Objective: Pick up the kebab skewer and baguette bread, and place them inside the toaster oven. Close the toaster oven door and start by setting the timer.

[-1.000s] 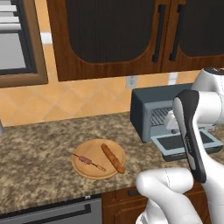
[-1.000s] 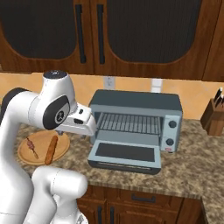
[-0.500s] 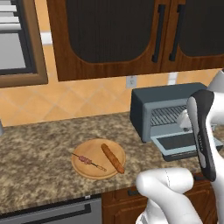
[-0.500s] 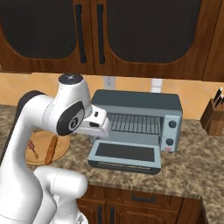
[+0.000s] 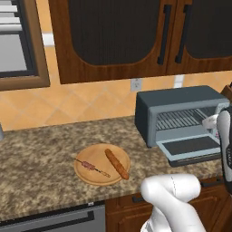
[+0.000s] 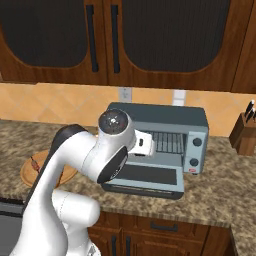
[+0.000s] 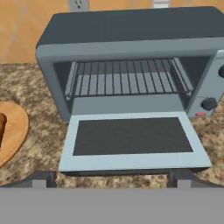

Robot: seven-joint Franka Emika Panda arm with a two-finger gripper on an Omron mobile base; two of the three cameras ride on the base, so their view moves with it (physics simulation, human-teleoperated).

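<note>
Hand (image 7: 112, 177): two dark tips barely rise above the bottom of the hand view, standing well apart, spread, nothing between them. In the right base view the arm's white body hides most of the round wooden board (image 6: 29, 169).

One toaster oven (image 5: 181, 111) on the granite surface (image 5: 41, 149), its door (image 7: 131, 142) dropped flat and open toward the camera; one wire rack (image 7: 127, 78) inside, bare. Right-hand knob strip cut off at the hand view's edge; two knobs show in the right base view.

One kebab skewer (image 5: 92, 166) and one baguette bread (image 5: 117, 163) lie side by side on the board, left of the oven, apart from each other. Skewer's meat chunks too small to count.

One knife block (image 6: 243, 134) at far right, partly cropped.
</note>
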